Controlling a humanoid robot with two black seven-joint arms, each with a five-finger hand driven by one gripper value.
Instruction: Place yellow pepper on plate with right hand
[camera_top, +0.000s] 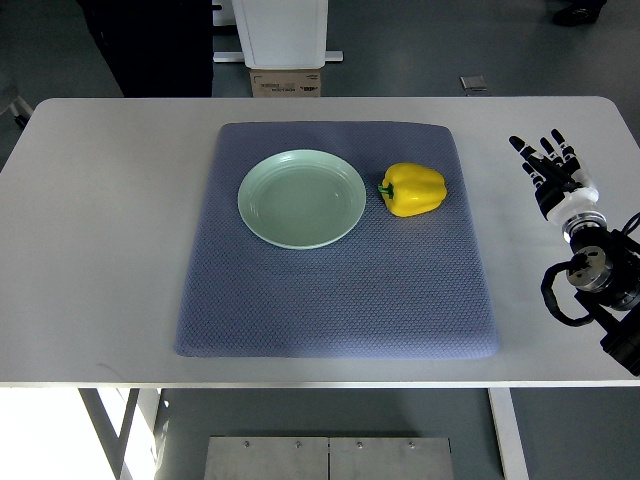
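Note:
A yellow pepper (413, 189) lies on its side on the blue mat (340, 290), its green stem pointing left toward the plate. The pale green plate (302, 198) sits just left of the pepper, a small gap between them, with nothing on it. My right hand (549, 160) hovers over the white table to the right of the mat, fingers spread and pointing away from me, holding nothing. It is well apart from the pepper. My left hand does not show.
The white table (100, 250) extends around the mat on all sides. Beyond its far edge stand a white machine base with a cardboard box (285, 82) and a dark shape at the upper left.

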